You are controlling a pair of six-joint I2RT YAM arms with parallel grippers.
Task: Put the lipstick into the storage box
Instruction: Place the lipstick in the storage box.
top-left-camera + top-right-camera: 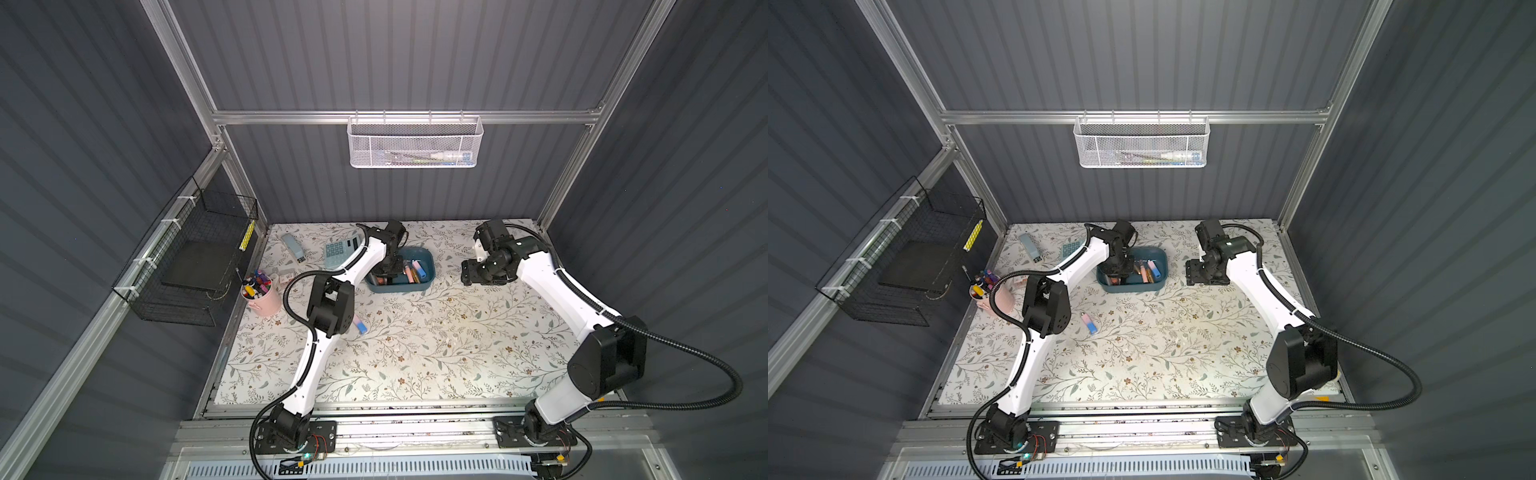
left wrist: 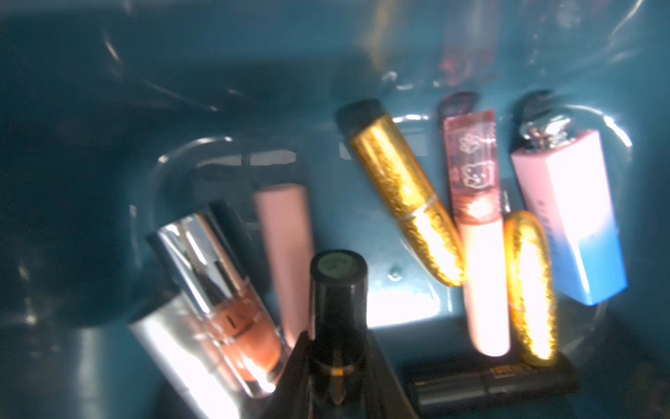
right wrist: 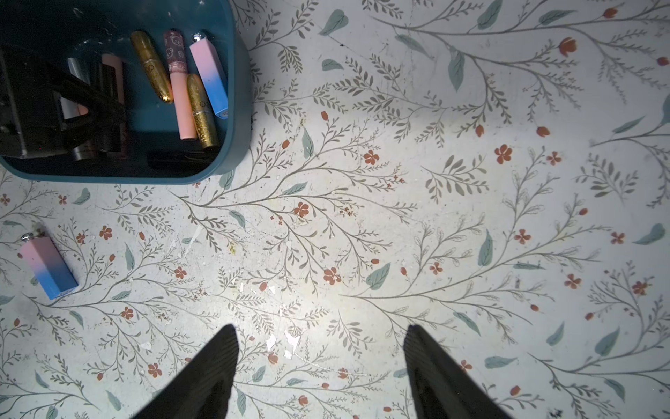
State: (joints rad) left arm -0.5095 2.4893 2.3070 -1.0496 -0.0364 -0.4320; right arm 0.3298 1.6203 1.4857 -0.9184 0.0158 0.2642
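One storage box, two gold lipsticks

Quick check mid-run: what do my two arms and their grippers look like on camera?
Both the left arm and right arm have glossy white links, blocky black joints and black base plates. A black ribbed cable loops along each. The left gripper and right gripper are black with tapering fingers; the right's look finely ribbed.
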